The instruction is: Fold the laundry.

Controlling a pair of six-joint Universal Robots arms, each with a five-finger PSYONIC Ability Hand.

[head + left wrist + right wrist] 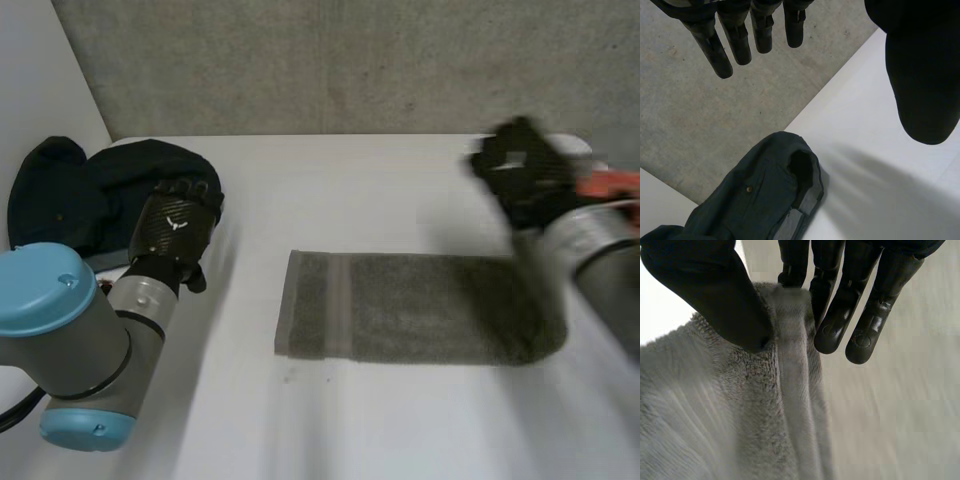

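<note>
Three laundry items lie on the white bench (350, 200) in the head view: one grey towel (420, 305) mid-bench, one orange cloth at the far right edge, partly behind the right arm, and one dark garment (90, 190) at the far left corner, beside the left hand (178, 225). In the left wrist view its fingers (710, 45) hang straight and spread above that garment. In the right wrist view the right hand (715, 290) pinches the towel's banded edge between thumb and finger.
</note>
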